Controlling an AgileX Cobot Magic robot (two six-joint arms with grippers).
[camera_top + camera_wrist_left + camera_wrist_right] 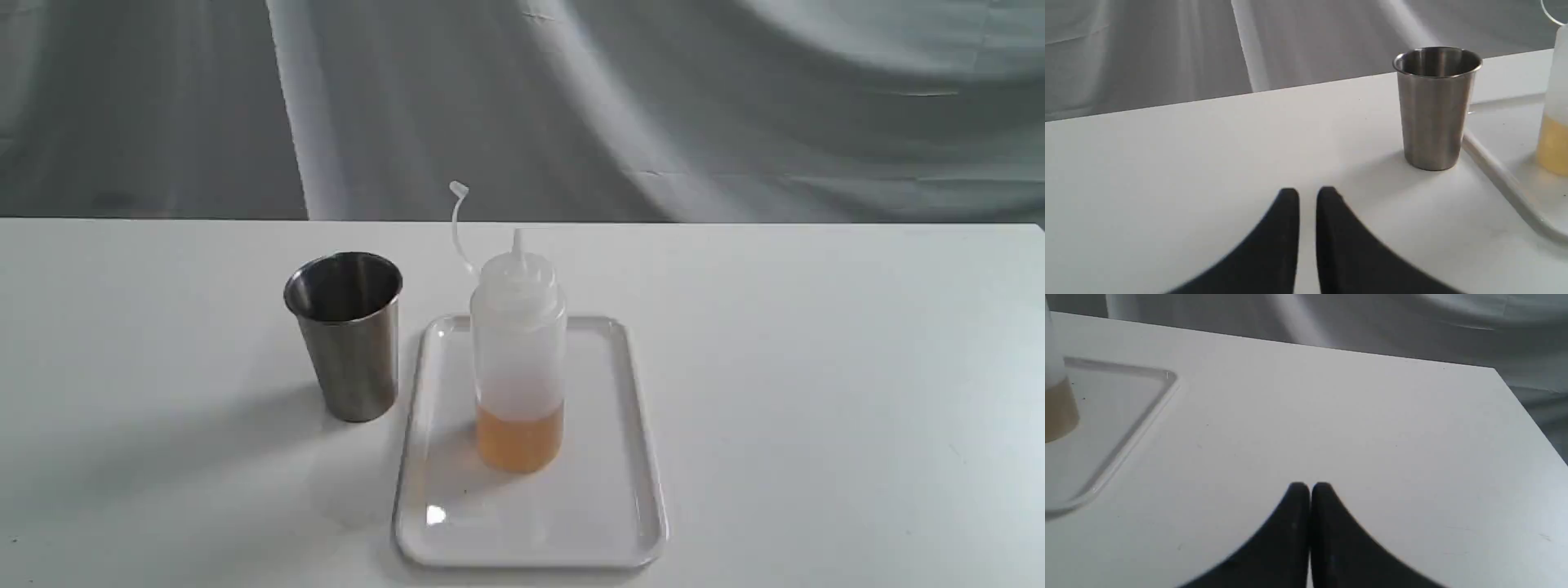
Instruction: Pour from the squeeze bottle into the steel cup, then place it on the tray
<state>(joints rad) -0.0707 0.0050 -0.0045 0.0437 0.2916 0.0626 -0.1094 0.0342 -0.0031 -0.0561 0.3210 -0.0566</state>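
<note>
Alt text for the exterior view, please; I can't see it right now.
A squeeze bottle holding a little amber liquid stands upright on a white tray. A steel cup stands on the table, just left of the tray.

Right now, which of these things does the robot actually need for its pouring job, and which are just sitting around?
Needed for the job:
squeeze bottle, standing on the tray
steel cup, beside the tray

Just there:
white table
grey cloth backdrop
</note>
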